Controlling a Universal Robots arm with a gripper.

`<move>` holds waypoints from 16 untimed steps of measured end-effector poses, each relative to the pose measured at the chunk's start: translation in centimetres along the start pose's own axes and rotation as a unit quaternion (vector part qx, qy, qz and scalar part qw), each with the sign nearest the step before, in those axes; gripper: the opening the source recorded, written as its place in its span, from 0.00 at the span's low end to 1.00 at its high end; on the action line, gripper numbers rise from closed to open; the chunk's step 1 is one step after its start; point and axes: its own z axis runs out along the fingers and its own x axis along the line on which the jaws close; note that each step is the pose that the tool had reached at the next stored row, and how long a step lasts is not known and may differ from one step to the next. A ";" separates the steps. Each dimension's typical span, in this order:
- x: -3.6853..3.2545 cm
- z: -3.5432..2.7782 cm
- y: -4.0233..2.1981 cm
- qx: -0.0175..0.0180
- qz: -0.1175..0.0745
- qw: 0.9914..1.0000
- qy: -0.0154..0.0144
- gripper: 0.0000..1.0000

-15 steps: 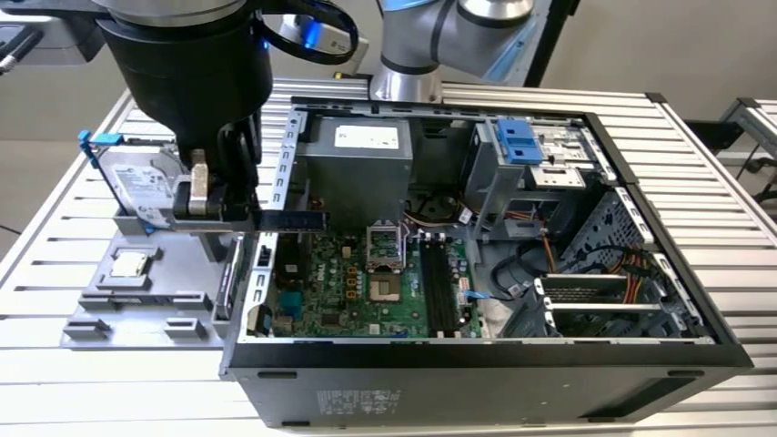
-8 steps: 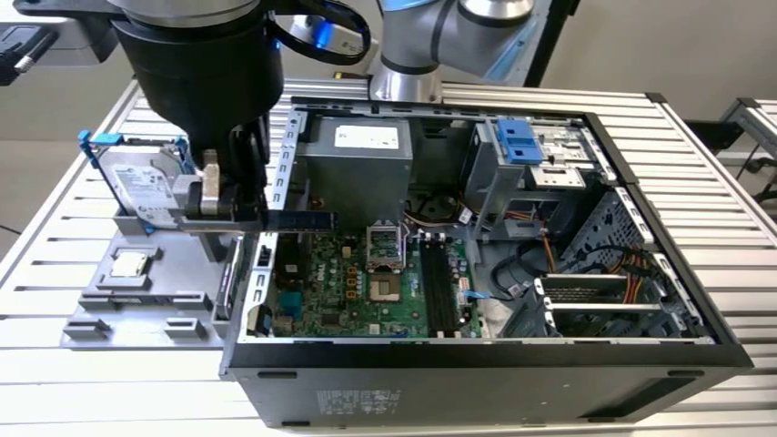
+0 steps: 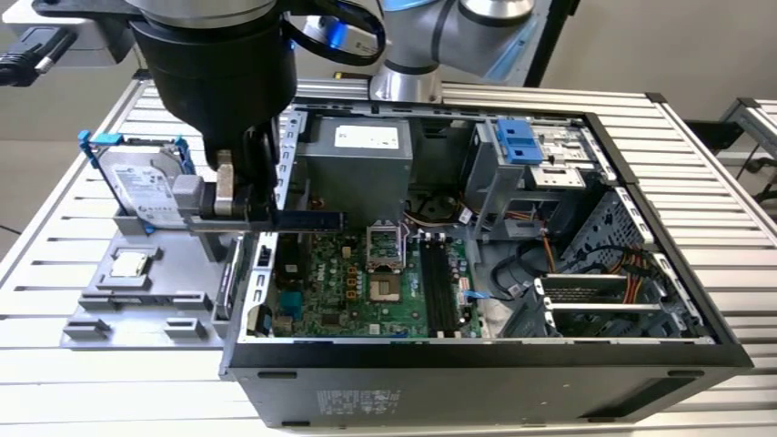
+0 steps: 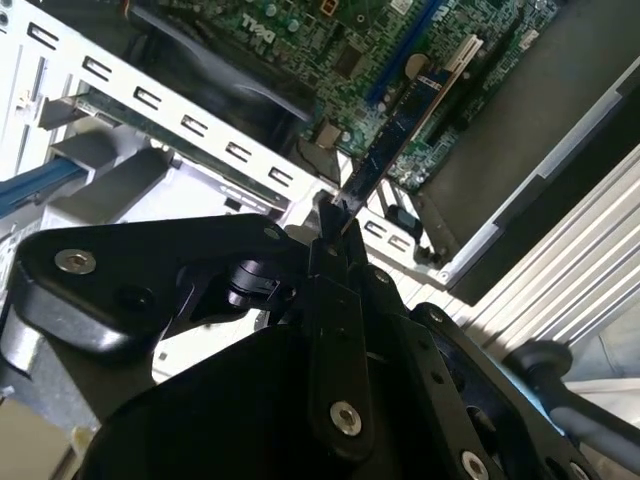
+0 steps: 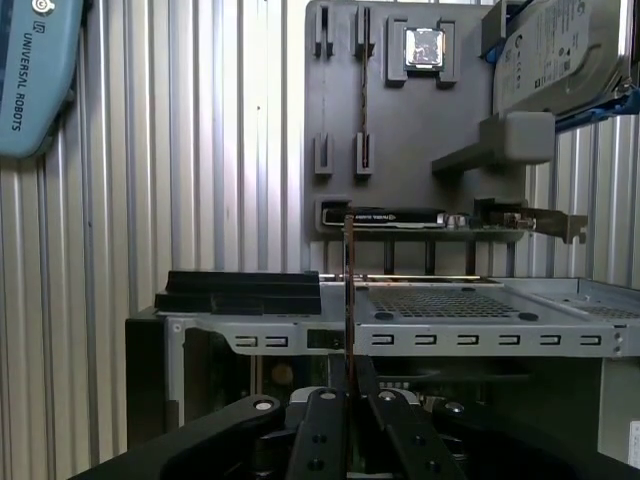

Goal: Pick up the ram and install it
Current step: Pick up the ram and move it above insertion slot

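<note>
Second wrist view shows the gripper pressed together on one end of the ram stick, its two fingertips pinching the flat faces while the rest of the board juts straight out beyond them, unsupported. In the exterior view the gripper carries the ram stick on edge and level. The free end reaches over the near wall of the open computer case and is clear of the motherboard underneath. The long black slots lie well beyond the stick's free end. In the first wrist view the ram stick is a thin line rising from between the fingertips of the gripper, which suggests it sits square in the grip. Behind the gripper, on the side away from the stick's free end, the grey holder has the hard drive and the processor chip on it. The stick looks light, thin and stiff, but brittle. Held at one end, it could pivot or slip under side load. The contact edge and chips are best left untouched, with any pinch across the bare faces and any force kept along the board's own plane.
</note>
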 end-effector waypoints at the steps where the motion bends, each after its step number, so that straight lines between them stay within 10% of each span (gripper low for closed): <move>1: 0.00 0.00 -0.10 0.000 0.000 1.000 0.000 0.00; 16: -0.03 -0.02 -2.09 0.000 0.000 1.000 0.000 0.00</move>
